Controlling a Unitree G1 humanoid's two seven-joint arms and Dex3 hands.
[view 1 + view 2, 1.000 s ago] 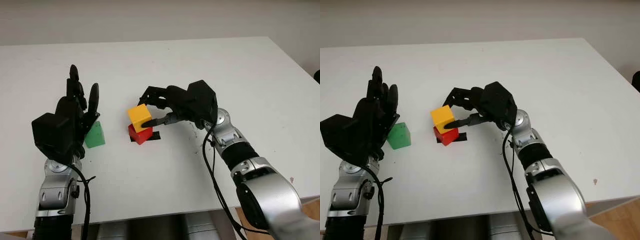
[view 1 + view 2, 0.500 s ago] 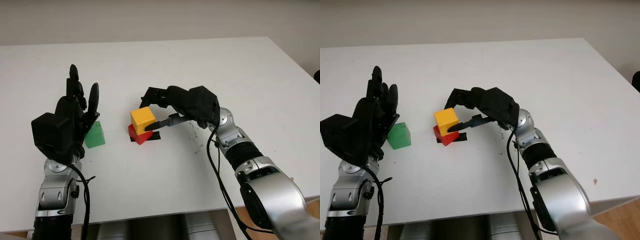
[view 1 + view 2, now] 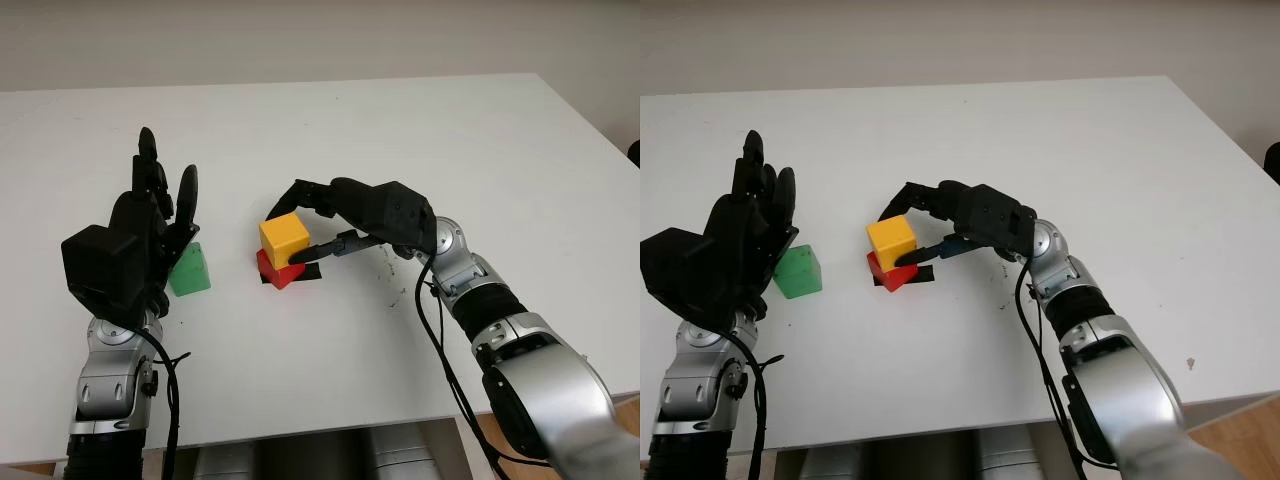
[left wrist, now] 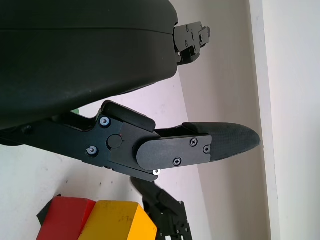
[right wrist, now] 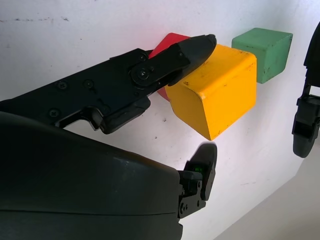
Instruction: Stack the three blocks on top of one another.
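First tier done: the yellow plastic cube sits skewed atop the red plastic cube at mid white tabletop. My right hand brackets the yellow cube; whether its fingers pinch or merely touch, I cannot tell. My left hand, open, hovers beside the unstacked green plastic cube. One placement remains.

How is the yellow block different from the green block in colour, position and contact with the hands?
The yellow block sits on the red block; the green block sits directly on the table. The right hand has its fingers at the yellow block; the open left hand is raised beside the green one. Both are cubes.
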